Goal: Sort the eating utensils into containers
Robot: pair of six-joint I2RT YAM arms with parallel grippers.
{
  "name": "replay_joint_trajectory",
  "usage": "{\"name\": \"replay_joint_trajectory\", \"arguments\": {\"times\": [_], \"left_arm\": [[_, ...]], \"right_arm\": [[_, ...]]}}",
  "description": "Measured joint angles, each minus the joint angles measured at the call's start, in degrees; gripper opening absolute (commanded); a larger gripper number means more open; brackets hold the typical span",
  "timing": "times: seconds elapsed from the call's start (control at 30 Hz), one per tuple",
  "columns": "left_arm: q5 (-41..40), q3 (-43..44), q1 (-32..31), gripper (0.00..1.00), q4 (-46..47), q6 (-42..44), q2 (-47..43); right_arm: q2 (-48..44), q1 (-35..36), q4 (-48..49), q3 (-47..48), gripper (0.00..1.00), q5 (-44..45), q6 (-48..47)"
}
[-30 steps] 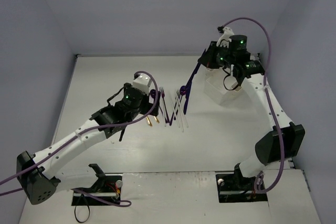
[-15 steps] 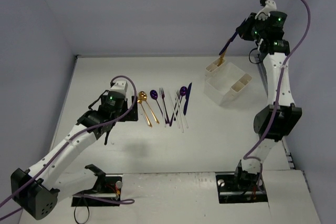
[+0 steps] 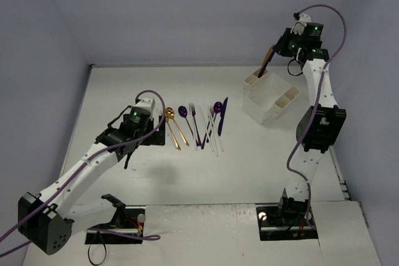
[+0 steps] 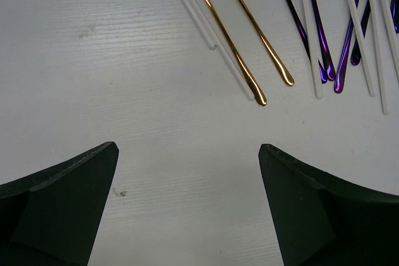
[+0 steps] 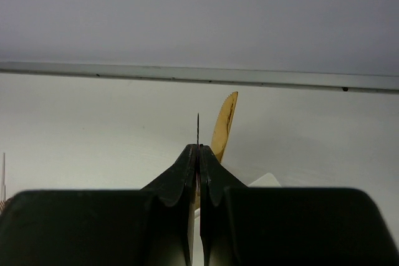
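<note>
The eating utensils (image 3: 198, 128) lie in a row mid-table: two gold ones (image 4: 235, 50), dark purple ones (image 4: 313, 37) and clear white ones (image 4: 374, 53). My left gripper (image 3: 154, 135) hovers open just left of the gold handles, its fingers (image 4: 315, 207) wide apart over bare table. High at the back right, my right gripper (image 3: 278, 47) is shut on a dark purple knife (image 5: 198, 130), seen edge-on. The knife slants down toward a small cup (image 3: 257, 80) of the white containers (image 3: 269, 109). A gold knife (image 5: 224, 126) stands in that cup.
The organizer's second small cup (image 3: 287, 100) sits at its right end. A raised rim (image 5: 199, 75) runs along the table's far edge below the grey back wall. Both arm bases stand at the near edge.
The right arm carried the purple knife from beside the row across to the organizer, then lowered it toward the cup. The left gripper drew back left off the utensils and opened slightly.
</note>
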Motion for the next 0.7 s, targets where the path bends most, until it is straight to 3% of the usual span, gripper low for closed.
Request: {"name": "replay_joint_trajectory", "arguments": {"times": [0.2, 0.33, 0.53, 0.7], "left_arm": [[1.77, 0.00, 0.28, 0.95, 0.08, 0.57, 1.74], [2.86, 0.00, 0.30, 0.95, 0.11, 0.71, 2.49], [3.97, 0.02, 0.30, 0.95, 0.13, 0.81, 2.66], [4.89, 0.05, 0.30, 0.95, 0.13, 0.79, 2.69]], "right_arm": [[0.07, 0.00, 0.66, -1.86, 0.00, -0.02, -1.83], [0.15, 0.10, 0.61, -3.97, 0.09, -0.07, -2.31], [0.36, 0.78, 0.90, -4.59, 0.47, -0.01, -3.50], [0.36, 1.28, 1.12, -4.59, 0.64, 0.13, -3.91]]}}
